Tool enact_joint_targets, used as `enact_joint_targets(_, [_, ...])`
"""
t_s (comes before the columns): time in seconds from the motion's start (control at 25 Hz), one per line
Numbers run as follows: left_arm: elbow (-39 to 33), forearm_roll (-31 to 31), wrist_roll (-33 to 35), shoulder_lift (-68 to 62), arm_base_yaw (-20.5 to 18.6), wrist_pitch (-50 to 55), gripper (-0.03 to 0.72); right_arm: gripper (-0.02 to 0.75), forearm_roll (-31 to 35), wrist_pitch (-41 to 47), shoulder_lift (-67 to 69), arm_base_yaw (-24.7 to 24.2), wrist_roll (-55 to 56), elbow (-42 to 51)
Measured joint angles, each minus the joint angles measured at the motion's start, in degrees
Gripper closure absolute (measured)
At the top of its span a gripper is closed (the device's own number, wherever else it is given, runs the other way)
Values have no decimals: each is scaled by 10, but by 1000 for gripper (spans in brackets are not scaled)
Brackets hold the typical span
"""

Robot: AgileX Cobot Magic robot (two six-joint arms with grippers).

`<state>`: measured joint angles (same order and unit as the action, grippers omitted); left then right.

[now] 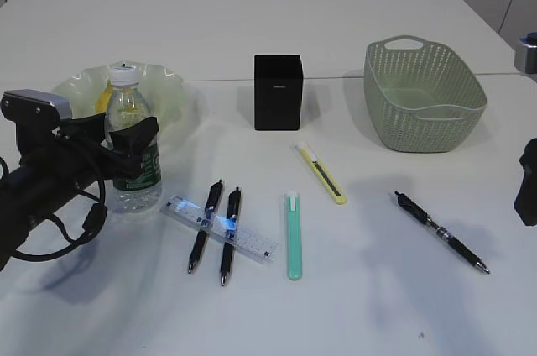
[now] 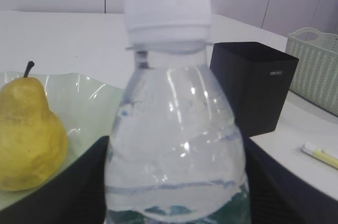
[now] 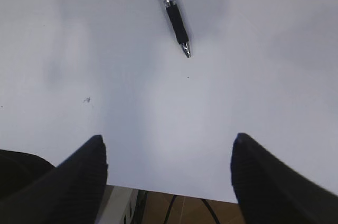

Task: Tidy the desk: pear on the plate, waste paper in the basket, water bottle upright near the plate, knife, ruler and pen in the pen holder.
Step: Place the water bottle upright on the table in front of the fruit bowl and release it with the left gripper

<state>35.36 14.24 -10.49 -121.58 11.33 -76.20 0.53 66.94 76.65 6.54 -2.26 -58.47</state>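
Observation:
The water bottle (image 1: pixel 127 108) (image 2: pixel 174 129) stands upright on the desk (image 1: pixel 377 306), just in front of the plate (image 1: pixel 168 87) (image 2: pixel 84 92). My left gripper (image 1: pixel 134 142) (image 2: pixel 174 182) is shut on it, a black finger against each side. The pear (image 2: pixel 29 134) (image 1: pixel 103 97) lies in the plate. A clear ruler (image 1: pixel 252 244) crosses two black pens (image 1: pixel 205 226). A yellow knife (image 1: pixel 320 173) and a green one (image 1: pixel 293 236) lie mid-desk. Another pen (image 1: pixel 440 232) (image 3: pixel 174 12) lies ahead of my open, empty right gripper (image 3: pixel 169 150). No waste paper is in view.
The black pen holder (image 1: pixel 278 91) (image 2: pixel 253 86) stands at the middle back, and the green basket (image 1: pixel 424 96) (image 2: pixel 317 65) to its right looks empty. The desk's near edge shows just under my right gripper, with cables below it.

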Motion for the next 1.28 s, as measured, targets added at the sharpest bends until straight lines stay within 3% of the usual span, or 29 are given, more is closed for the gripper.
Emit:
enact_joint_targets(0.4, [-9, -2, 5, 0, 0, 94, 153, 196, -1, 0, 0, 0, 0, 0])
enact_joint_targets(1.28, [-11, -4, 9, 72, 0, 101, 125, 197, -10, 0, 0, 0, 0, 0])
